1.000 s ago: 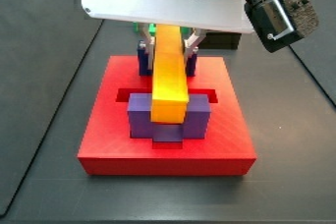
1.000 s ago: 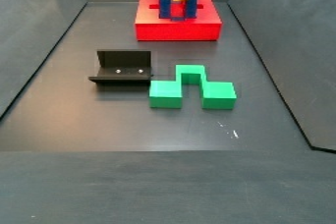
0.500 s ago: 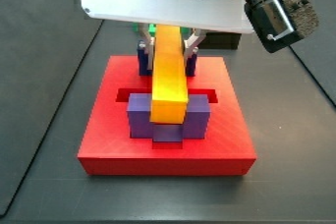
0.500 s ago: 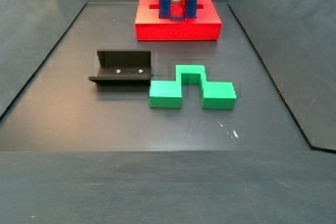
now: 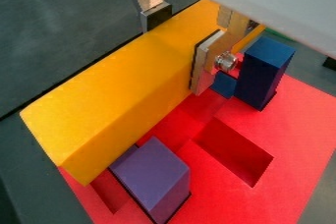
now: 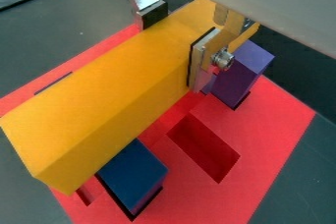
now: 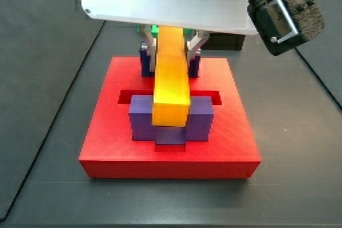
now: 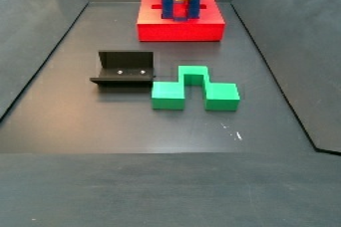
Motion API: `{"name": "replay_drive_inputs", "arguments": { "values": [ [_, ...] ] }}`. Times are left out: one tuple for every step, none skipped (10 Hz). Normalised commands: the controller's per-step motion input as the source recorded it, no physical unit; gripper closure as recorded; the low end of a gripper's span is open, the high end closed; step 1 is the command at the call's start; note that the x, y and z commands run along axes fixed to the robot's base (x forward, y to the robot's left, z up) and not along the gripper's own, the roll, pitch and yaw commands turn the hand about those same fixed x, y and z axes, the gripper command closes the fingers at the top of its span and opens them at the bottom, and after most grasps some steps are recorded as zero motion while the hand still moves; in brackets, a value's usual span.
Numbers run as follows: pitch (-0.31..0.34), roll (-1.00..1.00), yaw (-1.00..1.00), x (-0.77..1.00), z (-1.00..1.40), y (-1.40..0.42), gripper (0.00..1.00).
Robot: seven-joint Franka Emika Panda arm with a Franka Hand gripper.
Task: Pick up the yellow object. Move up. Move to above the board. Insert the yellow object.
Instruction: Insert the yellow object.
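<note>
Your pincer [image 5: 184, 33] pinches the yellow bar [image 7: 171, 77] above the red board [image 7: 120, 142], one end between purple blocks [image 7: 144, 122]. Green notched block [image 8: 192, 86] and fixture [image 8: 127, 70] lie close together.

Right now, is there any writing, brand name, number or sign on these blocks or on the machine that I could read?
None can be read in any view.
The yellow object, held in the claw over the board: plain, no marks.
The green notched block: plain.
The fixture: two small light dots only, not text.
The camera on the arm: no legible label.
</note>
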Motion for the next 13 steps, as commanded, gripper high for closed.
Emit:
{"name": "replay_drive_inputs", "arguments": {
  "values": [
    [0.014, 0.16, 0.00, 0.00, -0.23, 0.00, 1.00],
    [0.027, 0.15, 0.00, 0.00, -0.17, 0.00, 1.00],
    [0.034, 0.11, 0.00, 0.00, -0.12, 0.00, 1.00],
    [0.030, 0.09, 0.00, 0.00, -0.09, 0.00, 1.00],
    [0.011, 0.06, 0.00, 0.00, -0.06, 0.00, 1.00],
    [0.000, 0.03, 0.00, 0.00, -0.04, 0.00, 1.00],
    [0.000, 0.02, 0.00, 0.00, -0.02, 0.00, 1.00],
    [0.000, 0.00, 0.00, 0.00, -0.04, 0.00, 1.00],
    [0.000, 0.02, 0.00, 0.00, -0.14, 0.00, 1.00],
    [0.000, 0.00, 0.00, 0.00, -0.33, 0.00, 1.00],
    [0.000, 0.02, 0.00, 0.00, -0.45, 0.00, 1.00],
    [0.000, 0.06, 0.00, 0.00, -0.31, 0.00, 1.00],
    [0.003, 0.00, 0.00, -0.03, 0.00, 0.02, 1.00]
  ]
}}
